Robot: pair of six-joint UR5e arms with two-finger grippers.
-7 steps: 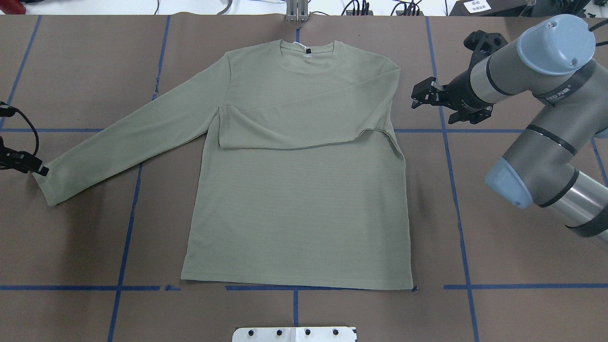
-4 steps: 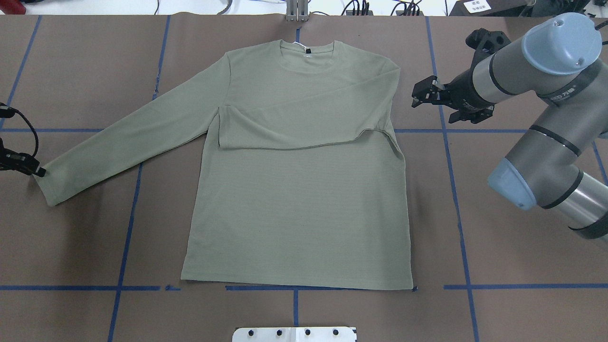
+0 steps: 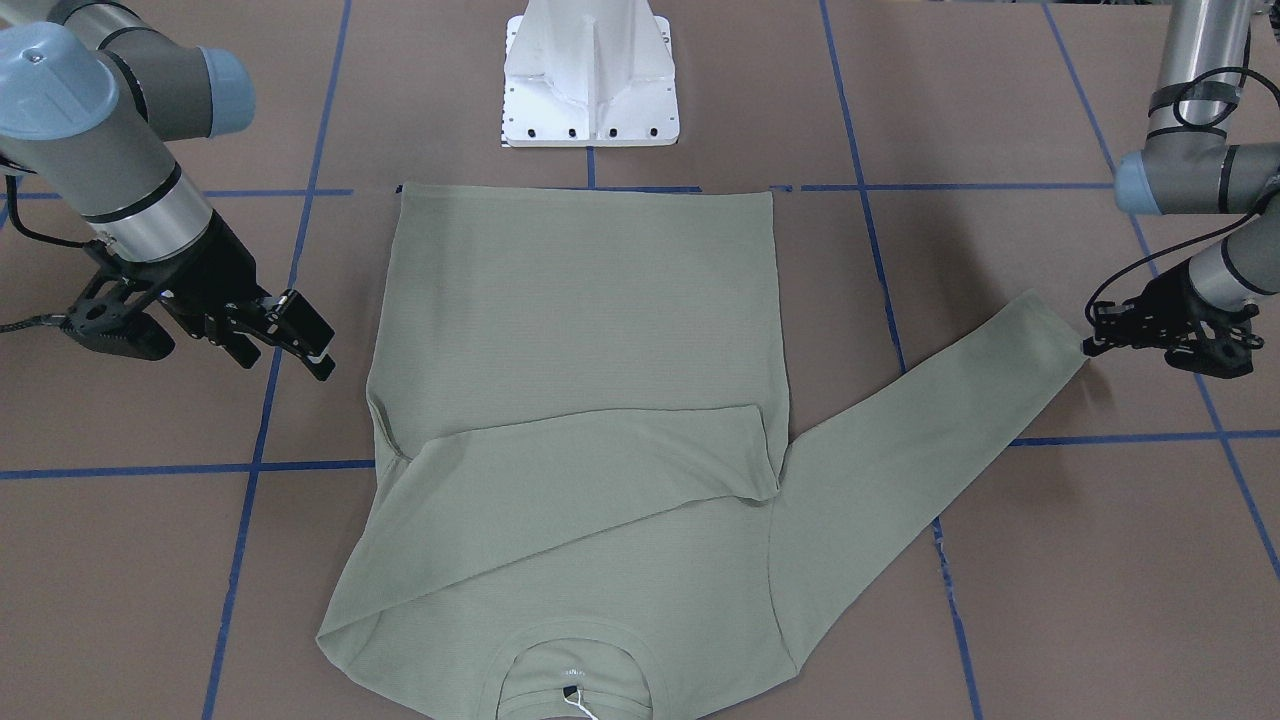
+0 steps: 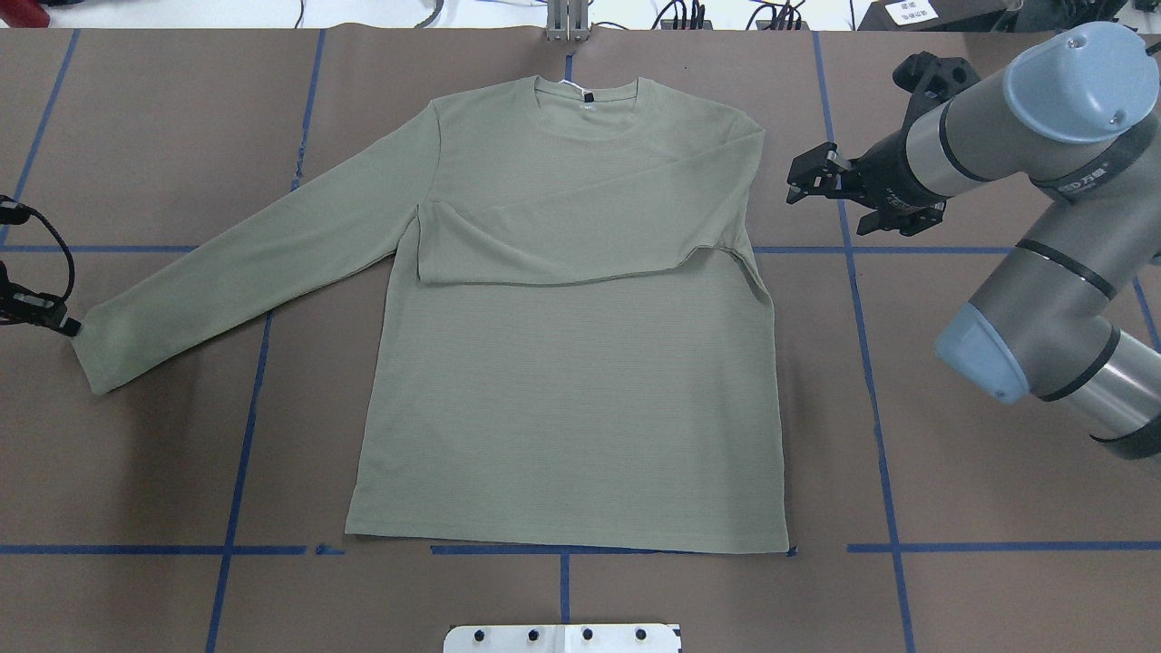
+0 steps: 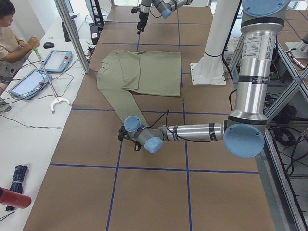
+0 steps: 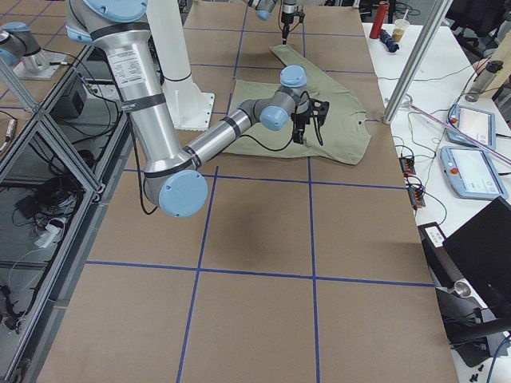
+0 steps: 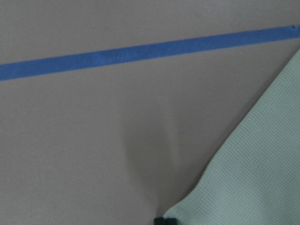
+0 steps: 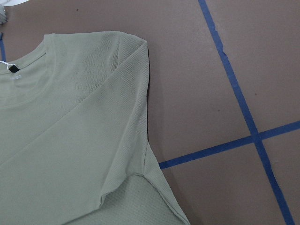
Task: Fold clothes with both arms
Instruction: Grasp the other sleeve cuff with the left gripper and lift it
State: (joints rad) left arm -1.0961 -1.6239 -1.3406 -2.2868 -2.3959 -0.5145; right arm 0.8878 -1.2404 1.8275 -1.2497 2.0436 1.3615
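Observation:
The clothes are one sage-green long-sleeved shirt (image 4: 562, 390) lying flat, with its collar at the far edge. One sleeve is folded across the chest (image 3: 560, 470). The other sleeve (image 4: 245, 254) stretches out to the table's left. My left gripper (image 4: 63, 322) sits low at that sleeve's cuff (image 3: 1050, 330), its tip touching the cuff corner. A black fingertip (image 7: 159, 219) shows at the fabric's edge in the left wrist view, and the jaws are closed. My right gripper (image 4: 796, 181) hangs open beside the shirt's right shoulder (image 8: 136, 47), not touching it.
The white pedestal base (image 3: 590, 70) stands just in front of the shirt's hem. Blue tape lines (image 4: 871, 363) cross the brown table cover. Cables (image 4: 689, 14) lie along the far edge. A person (image 5: 12, 33) sits at a side table with tablets (image 5: 57, 60).
My left gripper has closed at the cuff's end. The right arm has shifted a little toward the far side, its gripper staying open. The shirt lies as before.

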